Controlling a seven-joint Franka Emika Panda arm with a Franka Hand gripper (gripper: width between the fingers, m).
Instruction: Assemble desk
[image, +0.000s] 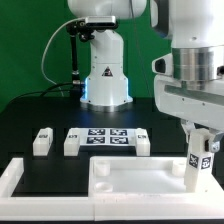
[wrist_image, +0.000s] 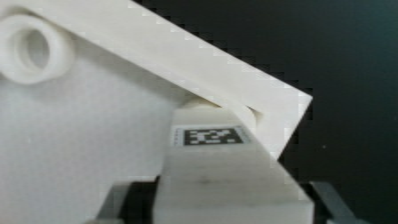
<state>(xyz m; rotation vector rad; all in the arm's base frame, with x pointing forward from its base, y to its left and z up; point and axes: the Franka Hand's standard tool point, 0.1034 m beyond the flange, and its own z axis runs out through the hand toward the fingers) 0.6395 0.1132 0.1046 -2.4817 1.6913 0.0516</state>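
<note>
My gripper (image: 198, 140) is shut on a short white desk leg (image: 197, 165) with black-and-white tags and holds it upright over the right end of the flat white desk top panel (image: 130, 180). In the wrist view the leg (wrist_image: 217, 160) sits between my dark fingers (wrist_image: 135, 200), and its far end meets a corner of the panel (wrist_image: 107, 120). A round hole (wrist_image: 32, 48) shows in the panel. Three more legs lie on the black mat: one (image: 42, 140), a second (image: 72, 142) and a third (image: 142, 142).
The marker board (image: 107, 138) lies between the loose legs. The arm's white base (image: 105, 75) stands behind it. A large white rail (image: 20, 180) borders the mat at the front on the exterior view's left.
</note>
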